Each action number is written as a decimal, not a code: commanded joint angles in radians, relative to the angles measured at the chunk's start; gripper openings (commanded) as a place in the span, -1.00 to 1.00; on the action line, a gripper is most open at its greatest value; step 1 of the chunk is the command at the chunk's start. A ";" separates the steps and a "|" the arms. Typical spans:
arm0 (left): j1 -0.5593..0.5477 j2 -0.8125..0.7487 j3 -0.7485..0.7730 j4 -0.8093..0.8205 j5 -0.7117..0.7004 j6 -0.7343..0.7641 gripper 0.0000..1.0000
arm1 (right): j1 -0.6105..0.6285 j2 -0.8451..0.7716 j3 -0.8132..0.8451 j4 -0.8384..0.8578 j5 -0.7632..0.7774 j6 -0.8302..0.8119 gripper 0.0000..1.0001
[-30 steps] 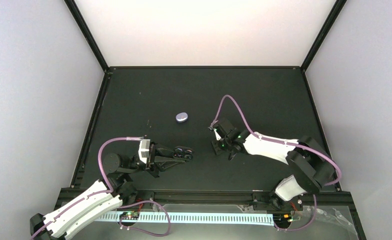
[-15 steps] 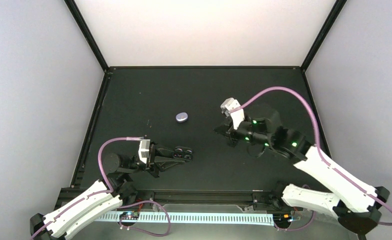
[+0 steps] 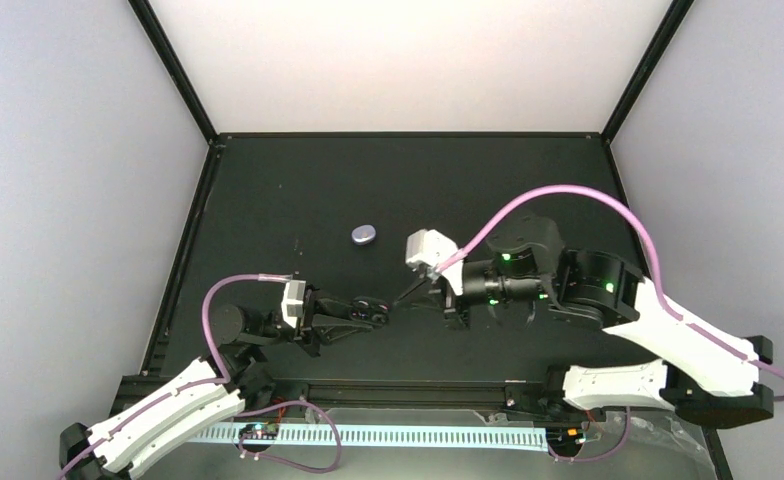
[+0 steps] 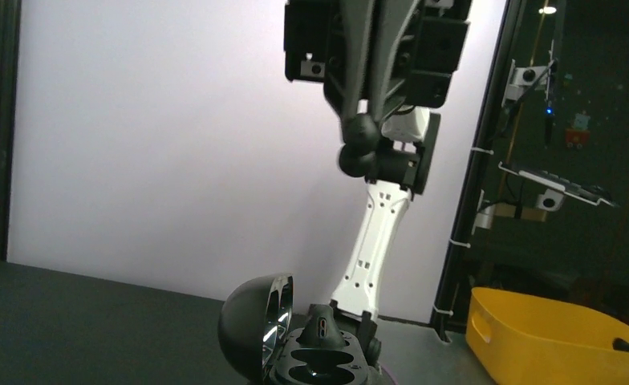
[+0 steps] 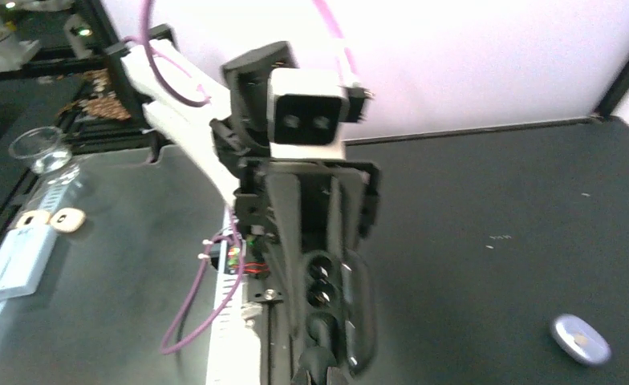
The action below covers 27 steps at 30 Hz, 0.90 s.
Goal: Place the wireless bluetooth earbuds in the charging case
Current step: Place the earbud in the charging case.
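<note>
My left gripper (image 3: 360, 313) is shut on the black charging case (image 3: 373, 307) and holds it low, lid open. In the left wrist view the domed lid (image 4: 251, 329) stands up at the left, and the base (image 4: 321, 365) shows two sockets. My right gripper (image 3: 405, 292) is just right of the case, shut on a small black earbud (image 4: 362, 151) that hangs above the case. In the right wrist view the earbud (image 5: 318, 358) sits at my fingertips, just short of the two sockets (image 5: 321, 279). No pinkish-purple earbuds are in view.
A closed lilac oval case (image 3: 365, 235) lies on the black table behind the grippers and shows in the right wrist view (image 5: 580, 340). A yellow bin (image 4: 552, 341) stands off the table. A glass bowl (image 5: 42, 148) sits beyond the table's edge.
My right arm has swung left from the middle right of the table and brought its gripper up to the open case. The left gripper and case have barely moved.
</note>
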State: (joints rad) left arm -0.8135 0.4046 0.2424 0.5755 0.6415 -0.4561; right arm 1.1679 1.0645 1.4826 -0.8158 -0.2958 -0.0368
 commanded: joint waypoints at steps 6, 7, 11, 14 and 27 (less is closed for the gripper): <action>-0.013 0.071 0.018 0.082 0.093 -0.025 -0.97 | 0.143 0.116 0.062 -0.016 0.079 -0.091 -0.98; -0.014 0.072 0.018 0.085 0.096 -0.024 -0.97 | 0.150 0.122 0.063 -0.013 0.085 -0.093 -0.98; -0.018 0.078 0.024 0.094 0.108 -0.026 -0.97 | 0.161 0.136 0.058 0.004 0.098 -0.094 -0.98; -0.019 0.083 0.023 0.095 0.114 -0.027 -0.97 | 0.163 0.139 0.048 0.018 0.108 -0.096 -0.98; -0.035 0.081 0.026 0.079 0.110 -0.016 -0.97 | 0.164 0.195 0.058 0.027 0.111 -0.128 -0.98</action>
State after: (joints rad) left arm -0.8398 0.4927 0.2424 0.6350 0.7380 -0.4747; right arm 1.3243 1.2572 1.5211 -0.8078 -0.1925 -0.1452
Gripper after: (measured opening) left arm 0.214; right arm 0.015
